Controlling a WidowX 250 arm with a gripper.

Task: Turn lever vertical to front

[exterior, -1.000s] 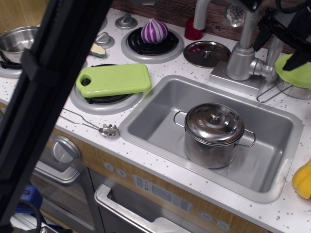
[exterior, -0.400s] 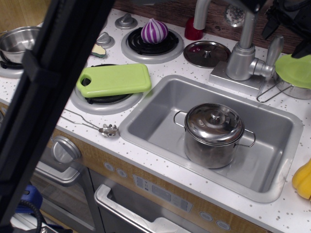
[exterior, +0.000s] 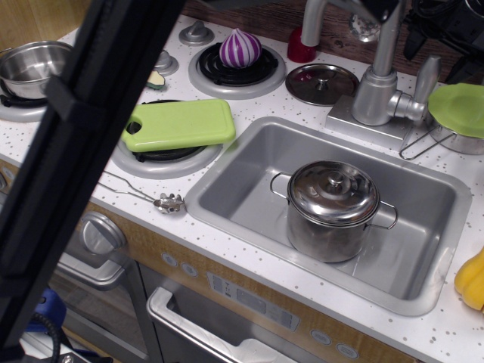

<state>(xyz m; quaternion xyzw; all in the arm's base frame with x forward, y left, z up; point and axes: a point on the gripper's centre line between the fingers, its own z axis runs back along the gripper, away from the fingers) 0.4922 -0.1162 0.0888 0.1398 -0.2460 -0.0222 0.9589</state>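
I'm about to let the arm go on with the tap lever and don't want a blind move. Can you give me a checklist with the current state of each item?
1. Lever in full view: ok, it stands upright beside the tap body.
2. Gripper touching the lever: not ok, it sits above and behind, apart from it.
3. Fingers open or shut: open, though dark and near the frame's top edge.
4. Room in front of the lever: ok, only the counter, the sink rim and a wire handle lie there.
5. Green plate close on the right: ok, not touching the lever.

Lidded steel pot (exterior: 333, 209) in grey sink (exterior: 227, 197), green cutting board (exterior: 178, 123) on burner, purple onion (exterior: 240, 48)
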